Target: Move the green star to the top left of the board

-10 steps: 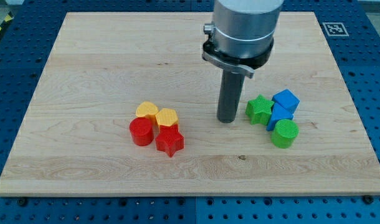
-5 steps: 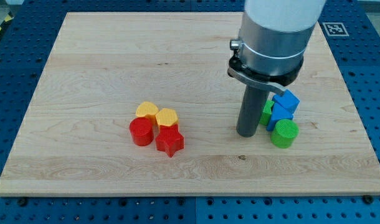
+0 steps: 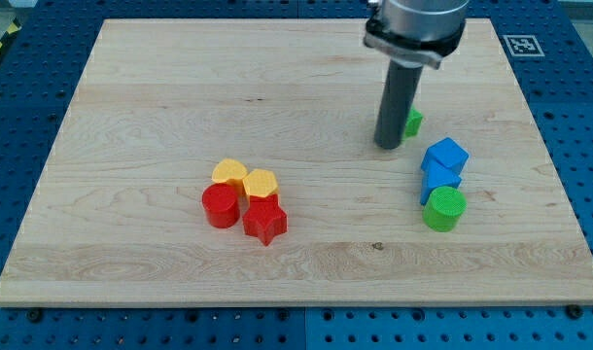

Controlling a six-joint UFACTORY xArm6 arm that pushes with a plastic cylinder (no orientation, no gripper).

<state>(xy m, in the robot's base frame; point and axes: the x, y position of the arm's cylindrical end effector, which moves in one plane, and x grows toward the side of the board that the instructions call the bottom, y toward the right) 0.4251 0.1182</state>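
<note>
Green star [image 3: 413,122] was your worry here, operator: it sat mostly hidden behind the rod, only a sliver showing just to the view's right of my tip [image 3: 388,146], touching it or very nearly so. You had no fingers to read as open or closed; the arm ended in a bare rod, gripping nothing.

Going by size, the board [image 3: 131,107] came first: its top-left corner lay well apart from my tip, toward the view's left and top, so a long push remained. My tip stood on the star's left, the side it had to travel toward, so you risked shoving it further right or off the top edge unless you went round it.

Next, the blue blocks [image 3: 442,163] and the green cylinder [image 3: 443,208] lay near, below and right of my tip; a wide swing could have scattered them.

Lastly, the red and yellow cluster [image 3: 245,199], below and left of my tip, seemed clear of the route.
</note>
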